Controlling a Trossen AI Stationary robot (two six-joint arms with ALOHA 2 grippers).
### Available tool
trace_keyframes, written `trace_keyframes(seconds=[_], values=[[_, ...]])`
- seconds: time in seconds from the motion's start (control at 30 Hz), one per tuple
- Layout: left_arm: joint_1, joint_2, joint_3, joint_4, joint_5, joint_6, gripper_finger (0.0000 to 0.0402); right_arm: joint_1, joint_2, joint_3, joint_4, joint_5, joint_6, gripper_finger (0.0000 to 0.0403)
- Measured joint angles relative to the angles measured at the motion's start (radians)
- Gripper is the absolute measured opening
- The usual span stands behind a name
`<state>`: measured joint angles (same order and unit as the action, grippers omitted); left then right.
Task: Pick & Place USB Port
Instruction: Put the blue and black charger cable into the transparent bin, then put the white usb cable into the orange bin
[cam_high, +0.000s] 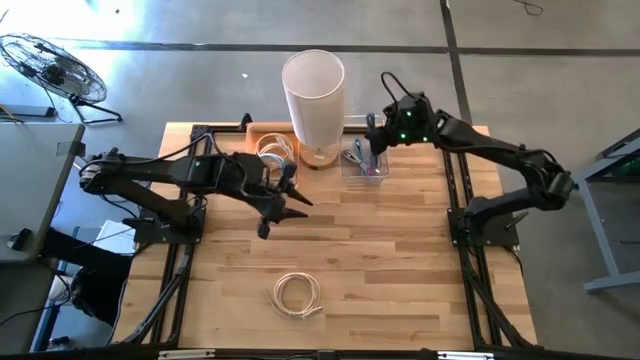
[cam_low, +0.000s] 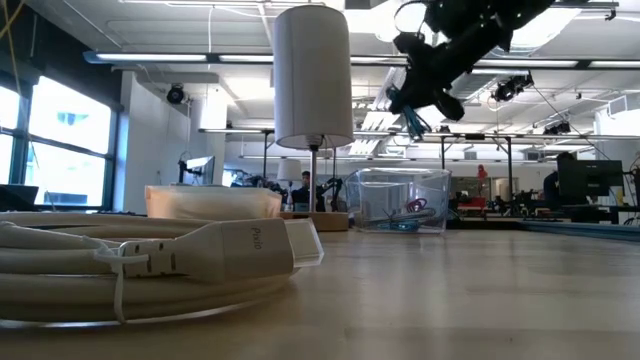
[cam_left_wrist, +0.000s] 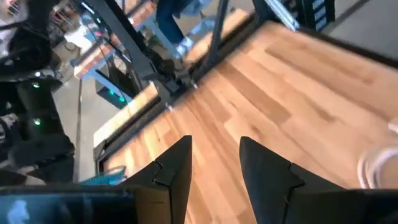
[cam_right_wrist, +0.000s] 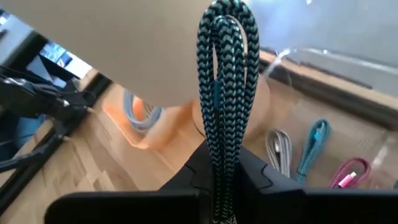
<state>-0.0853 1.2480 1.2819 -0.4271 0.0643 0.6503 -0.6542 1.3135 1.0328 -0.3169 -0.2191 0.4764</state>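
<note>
Lamp (cam_high: 314, 95) at the table's (cam_high: 400, 270) far edge, near the middle. Just left of it, tray (cam_high: 262, 135) with a coiled cable (cam_high: 273, 150) inside. Just right of it, clear bin (cam_high: 365, 163) with several cables (cam_right_wrist: 314, 146) inside. Above that bin, right gripper (cam_high: 372, 140), clamped on a braided cable (cam_right_wrist: 225, 93). Left gripper (cam_high: 285, 200) in front of the tray, above bare wood, fingers (cam_left_wrist: 177, 171) apart. Near the front edge, at centre, another coiled cable (cam_high: 297, 295) flat on the table.

Grey concrete floor (cam_high: 180, 25), floor fan (cam_high: 55, 65), tall windows (cam_low: 50, 140) left
</note>
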Motion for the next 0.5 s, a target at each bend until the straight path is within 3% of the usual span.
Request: trace_keyframes(seconds=[0.1,0.23,0.5], values=[[0.0,-0.001,0.0,-0.043,-0.039,0.011,0.0131,-0.021,0.04,0.0,-0.001,-0.032,-0.01,0.0027],[0.0,-0.001,0.0,-0.077,-0.097,0.012,0.0131,-0.027,0.096,0.0,0.0,0.004,-0.051,0.0066],[0.0,-0.001,0.0,-0.121,-0.106,0.0,0.0131,-0.027,0.135,0.0,0.037,0.083,-0.094,0.0143]])
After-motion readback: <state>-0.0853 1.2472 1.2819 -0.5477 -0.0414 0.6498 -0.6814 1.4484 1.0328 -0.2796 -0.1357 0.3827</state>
